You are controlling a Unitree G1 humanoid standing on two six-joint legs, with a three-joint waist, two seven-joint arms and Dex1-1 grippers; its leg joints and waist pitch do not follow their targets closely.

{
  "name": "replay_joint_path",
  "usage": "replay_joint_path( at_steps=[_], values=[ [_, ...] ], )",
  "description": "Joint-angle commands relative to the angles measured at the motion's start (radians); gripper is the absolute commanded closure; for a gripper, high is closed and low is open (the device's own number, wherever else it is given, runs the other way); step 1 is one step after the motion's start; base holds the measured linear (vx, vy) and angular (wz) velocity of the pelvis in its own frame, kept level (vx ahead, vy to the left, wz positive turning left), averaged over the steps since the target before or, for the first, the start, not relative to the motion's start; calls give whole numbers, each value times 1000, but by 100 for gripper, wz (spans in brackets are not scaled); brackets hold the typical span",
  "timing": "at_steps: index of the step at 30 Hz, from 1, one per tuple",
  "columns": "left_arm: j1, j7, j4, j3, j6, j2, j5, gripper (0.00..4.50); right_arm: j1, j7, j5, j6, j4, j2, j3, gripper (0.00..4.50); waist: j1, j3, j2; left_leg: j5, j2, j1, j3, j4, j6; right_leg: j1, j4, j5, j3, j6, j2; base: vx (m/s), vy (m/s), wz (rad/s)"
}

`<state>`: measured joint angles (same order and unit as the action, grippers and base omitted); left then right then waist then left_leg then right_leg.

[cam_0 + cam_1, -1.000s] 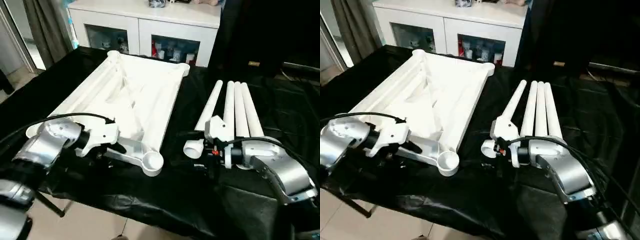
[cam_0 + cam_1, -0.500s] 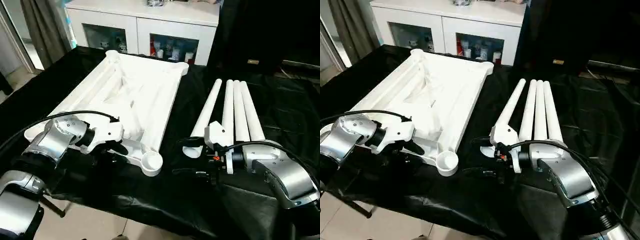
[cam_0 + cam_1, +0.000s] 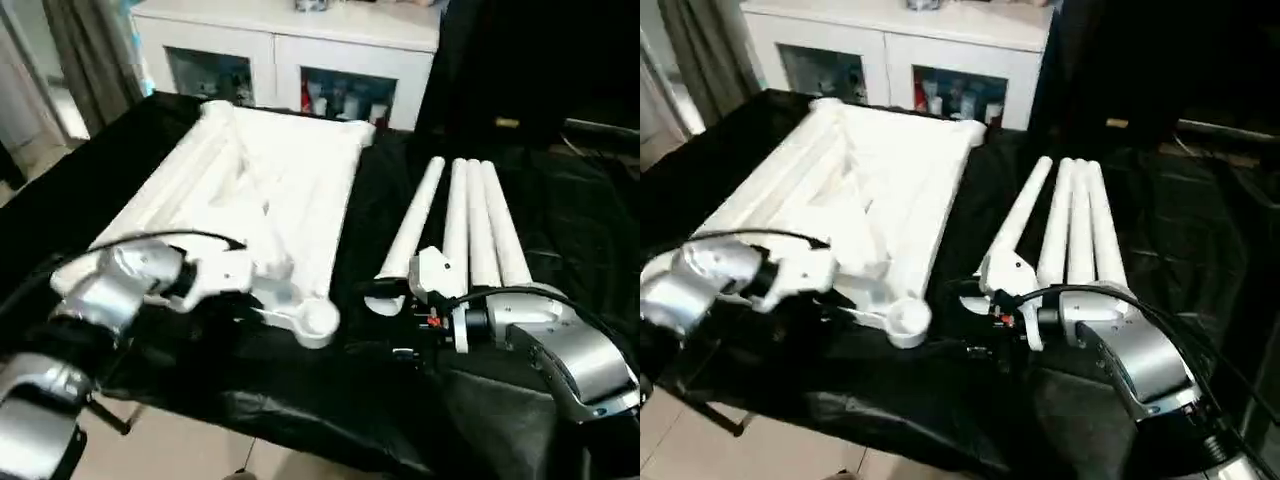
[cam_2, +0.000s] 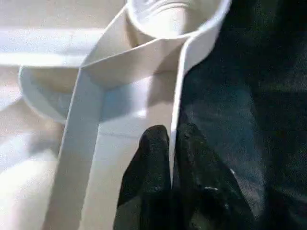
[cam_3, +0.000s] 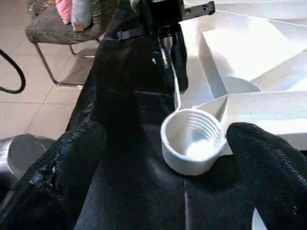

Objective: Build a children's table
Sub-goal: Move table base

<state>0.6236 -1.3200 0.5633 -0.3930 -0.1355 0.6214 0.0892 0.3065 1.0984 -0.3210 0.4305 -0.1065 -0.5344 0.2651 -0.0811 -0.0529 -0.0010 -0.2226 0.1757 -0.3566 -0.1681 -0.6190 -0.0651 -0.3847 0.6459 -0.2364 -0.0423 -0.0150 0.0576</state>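
The white tabletop (image 3: 290,190) lies ribbed side up on the left of the black cloth. My left gripper (image 4: 171,134) is shut on the thin rim wall of the tabletop, just behind its near round corner socket (image 3: 320,322). The white tube legs (image 3: 468,220) lie side by side on the right, and the leftmost leg (image 3: 410,235) angles toward the tabletop. My right gripper (image 3: 405,340) is open by that leg's near end. It faces the corner socket (image 5: 192,141), its fingers (image 5: 72,163) spread wide with nothing held.
A black cloth (image 3: 300,400) covers the work table, whose front edge runs just below both grippers. A white cabinet with glass doors (image 3: 290,50) stands behind it. A chair (image 5: 53,28) stands on the tiled floor to the side.
My left gripper has closed onto the tabletop's rim. The tabletop has turned slightly, its near corner socket shifting right toward the legs. My right gripper has stayed open in place.
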Motion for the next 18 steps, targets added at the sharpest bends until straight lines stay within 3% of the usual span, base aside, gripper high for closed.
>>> replay_joint_path(
  at_steps=[1, 5, 6, 10, 17, 18],
  values=[
    [-16, 56, -79, 44, -11, 21, 2, 442, -2, -1, -6, 4, -11, -8, -1, 0, -5, 61, 9, -87, 59, 2, 21, 82, 19, 55, -65, 82, 54, -270, 92, 0, 0, 0],
    [-45, 78, -149, 44, -49, 31, 12, 447, -1, -3, -3, 1, -9, -5, -1, 0, -4, 61, 10, -76, 59, 2, 20, 81, 28, 54, -65, 86, 53, -270, 91, 0, 0, 0],
    [-50, 90, -163, 40, -64, 37, 27, 447, 1, -4, -1, 1, -8, -3, 0, 0, -5, 59, 3, -82, 60, 1, 20, 82, 33, 53, -67, 67, 53, -265, 91, 0, 0, 0],
    [-56, 106, -175, 35, -85, 47, 50, 447, 4, -4, 0, 1, -6, -1, 1, 0, -9, 58, 7, -88, 60, 5, 19, 83, 29, 49, -69, 38, 54, -257, 90, 0, 0, 0],
    [-24, 173, -44, 44, -162, 60, 86, 447, 11, -8, 7, -3, -3, 6, 8, 0, -9, 59, 6, -88, 57, 3, 20, 82, 18, 51, -66, 53, 53, -248, 89, 0, 0, 0],
    [-20, 169, -28, 44, -163, 64, 85, 447, 11, -8, 7, -2, -3, 6, 9, 0, -10, 60, 12, -90, 56, 5, 20, 82, 16, 49, -67, 50, 54, -249, 90, 0, 0, 0]
  ],
)
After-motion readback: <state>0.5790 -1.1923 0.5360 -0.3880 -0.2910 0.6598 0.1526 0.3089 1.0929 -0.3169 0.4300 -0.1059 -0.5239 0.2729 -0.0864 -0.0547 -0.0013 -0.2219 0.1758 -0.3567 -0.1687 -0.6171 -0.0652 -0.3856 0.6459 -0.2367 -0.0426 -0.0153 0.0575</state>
